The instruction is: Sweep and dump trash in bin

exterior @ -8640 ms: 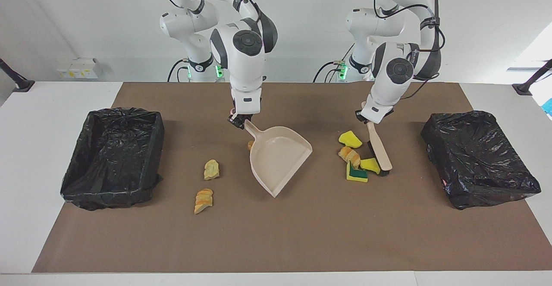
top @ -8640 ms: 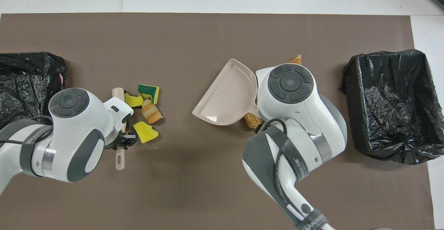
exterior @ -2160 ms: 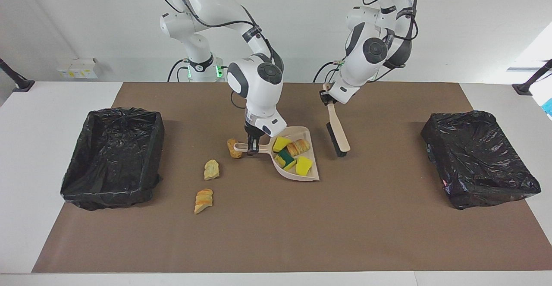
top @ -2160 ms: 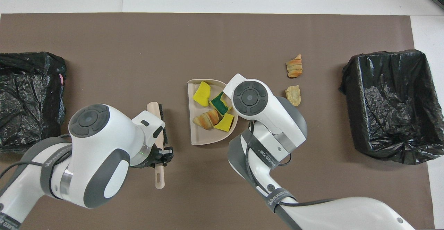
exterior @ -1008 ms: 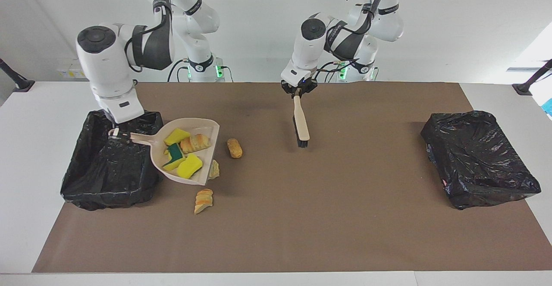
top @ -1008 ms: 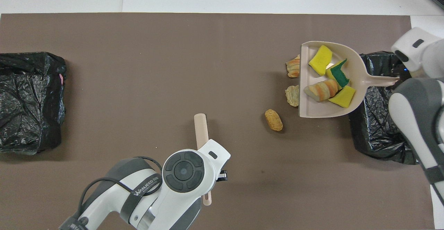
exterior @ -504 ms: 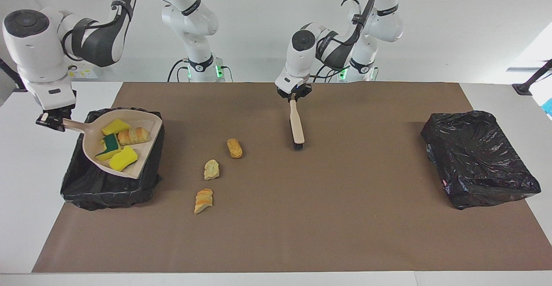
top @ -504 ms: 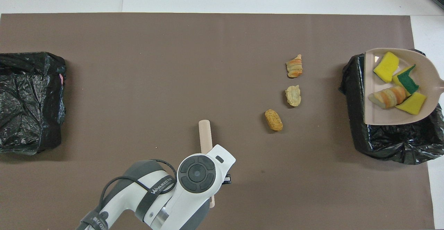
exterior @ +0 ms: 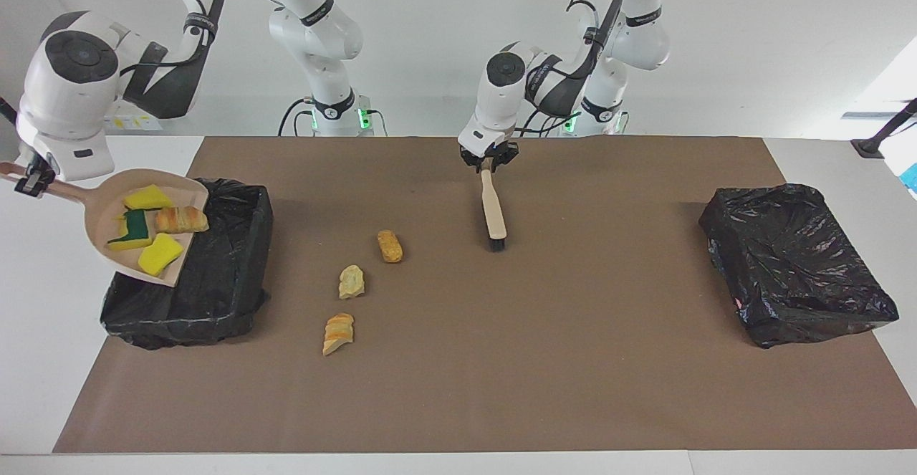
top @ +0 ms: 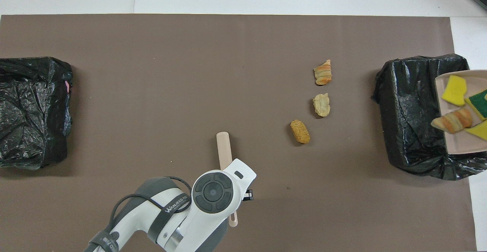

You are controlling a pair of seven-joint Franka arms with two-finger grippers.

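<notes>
Trash (exterior: 180,219) is split between two places. Four pieces lie in the dustpan (exterior: 100,217): two yellow sponge chunks (exterior: 161,254), one green-and-yellow sponge (exterior: 132,228) and one striped bread lump (exterior: 179,220). Three pieces lie on the brown mat (exterior: 573,360) that covers the worktop (exterior: 43,375): an orange-brown lump (exterior: 389,246), a pale lump (exterior: 351,281) farther from the robots, and a striped croissant-shaped lump (exterior: 338,333) farther again. All three lie apart from one another, between the middle of the mat and the bin at the right arm's end.

Right end effector (exterior: 29,178) is clamped partway along the dustpan handle and holds the dustpan in the air. The pan is tilted, with its open lip lower than its handle. The lip is over the middle of the black-lined bin (exterior: 215,260) at the right arm's end of the worktop. The four pieces sit inside the pan; the bread lump lies closest to the lip. In the overhead view only part of the pan shows at the edge of the picture.

Left end effector (exterior: 488,163) is opening around the upper handle of the brush (exterior: 493,210), over the middle of the mat. The brush hangs tilted, with its bristle end low at the mat surface. Contact between bristles and mat cannot be told. The brush is well apart from the three loose pieces.

Second black-lined bin (exterior: 795,260) stands at the left arm's end of the worktop.
</notes>
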